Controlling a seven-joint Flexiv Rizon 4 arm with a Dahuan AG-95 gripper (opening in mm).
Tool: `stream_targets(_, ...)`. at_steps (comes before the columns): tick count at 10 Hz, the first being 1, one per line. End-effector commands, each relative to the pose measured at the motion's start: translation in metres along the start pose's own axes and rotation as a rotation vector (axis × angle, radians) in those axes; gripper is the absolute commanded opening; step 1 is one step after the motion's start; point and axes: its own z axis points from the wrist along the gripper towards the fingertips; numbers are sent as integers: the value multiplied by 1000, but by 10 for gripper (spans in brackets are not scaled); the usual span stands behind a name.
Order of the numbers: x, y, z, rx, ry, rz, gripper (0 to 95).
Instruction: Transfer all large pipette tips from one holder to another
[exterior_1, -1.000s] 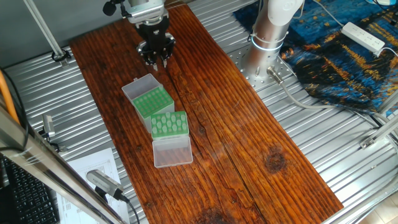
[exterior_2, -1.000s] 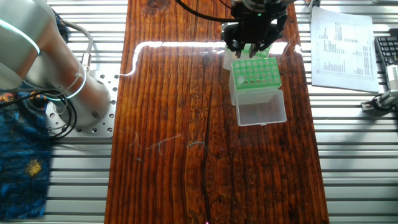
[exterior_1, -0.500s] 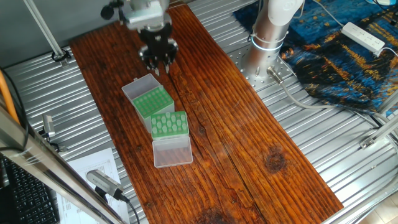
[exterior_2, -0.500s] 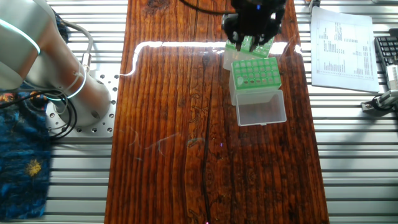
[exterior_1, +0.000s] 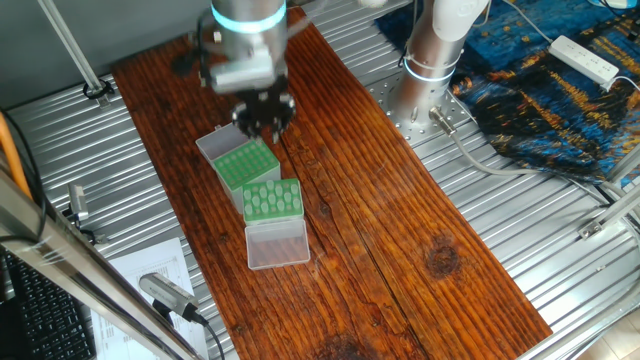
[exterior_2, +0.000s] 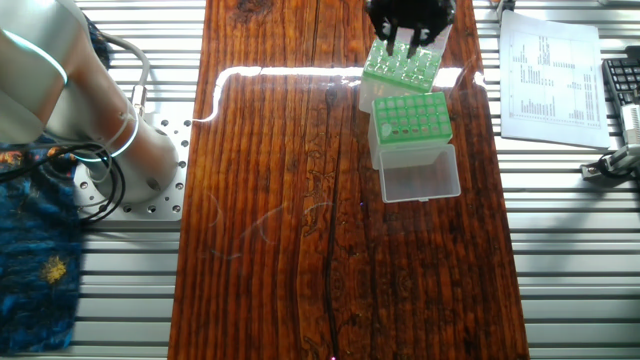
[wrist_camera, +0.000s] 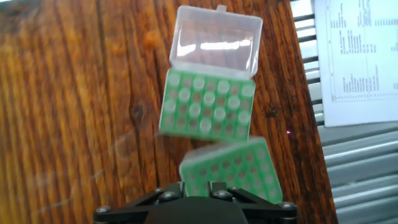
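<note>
The jaws are slightly open: the gripper (exterior_1: 265, 115) is blurred in both fixed views, but its fingertips show at the bottom of the hand view; nothing is seen to be held. The gripper is poised above the green rack (exterior_1: 247, 163) farther from the camera, whose holes appear bare but for one tip in a corner. The large pipette tips (wrist_camera: 208, 102) are seated upright in a grid in the adjoining rack (wrist_camera: 205, 135), beside its opened clear lid (wrist_camera: 216, 40), on the wooden table (exterior_1: 400, 220). A first pickup is judged to be still to come. It would best be done by centring the gripper squarely over a single tip at the grid's edge, so that neighbouring tips are not disturbed.
</note>
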Motion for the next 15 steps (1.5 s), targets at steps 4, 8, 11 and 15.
stream_targets(4, -8, -5, 37, -9, -59, 116, 190)
stream_targets(8, -18, -4, 46, -8, -63, 112, 190)
stream_targets(11, -23, -5, 56, -8, -61, 104, 190)
stream_targets(15, -25, 1, 66, -10, -66, 117, 190)
